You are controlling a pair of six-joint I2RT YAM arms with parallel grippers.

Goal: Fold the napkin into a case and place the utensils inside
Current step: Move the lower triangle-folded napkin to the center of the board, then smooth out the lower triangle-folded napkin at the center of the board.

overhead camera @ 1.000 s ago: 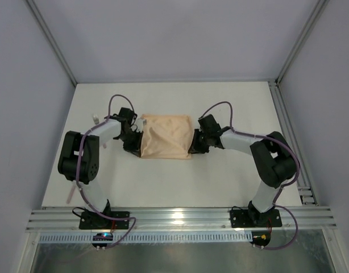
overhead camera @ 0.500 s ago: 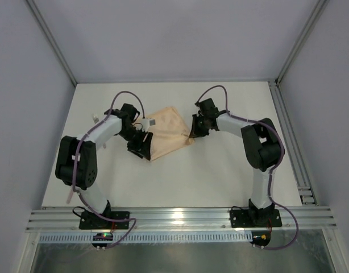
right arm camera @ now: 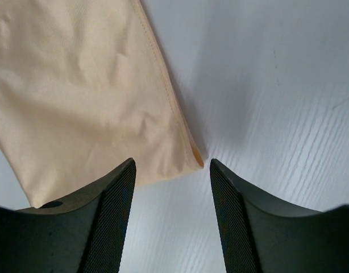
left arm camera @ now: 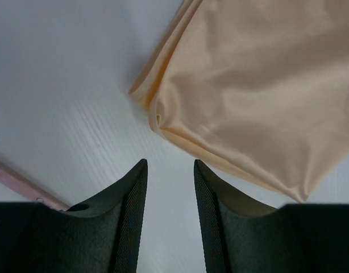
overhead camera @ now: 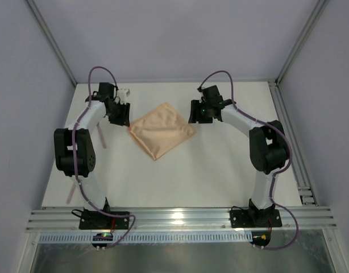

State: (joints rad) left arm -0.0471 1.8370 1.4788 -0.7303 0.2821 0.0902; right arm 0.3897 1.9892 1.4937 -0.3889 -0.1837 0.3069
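Soft peach-orange cloth napkin (overhead camera: 162, 129): I see it lying diamond-wise on the white surface (overhead camera: 220, 170), between both claws;
Left claw (left arm camera: 170, 165): spread, holding nothing, just off one corner;
Right claw (right arm camera: 171, 162): spread, empty, hemmed corner just ahead

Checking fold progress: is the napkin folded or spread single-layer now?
Folded at least once: the napkin shows doubled edges at its corner in the left wrist view. From above it lies as a flat diamond.

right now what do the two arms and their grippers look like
Both arms have white links between bulky black joints: left arm, right arm. A purple cable loops along each. The left gripper and right gripper have matte black, tapered fingers with ribbed inner faces.
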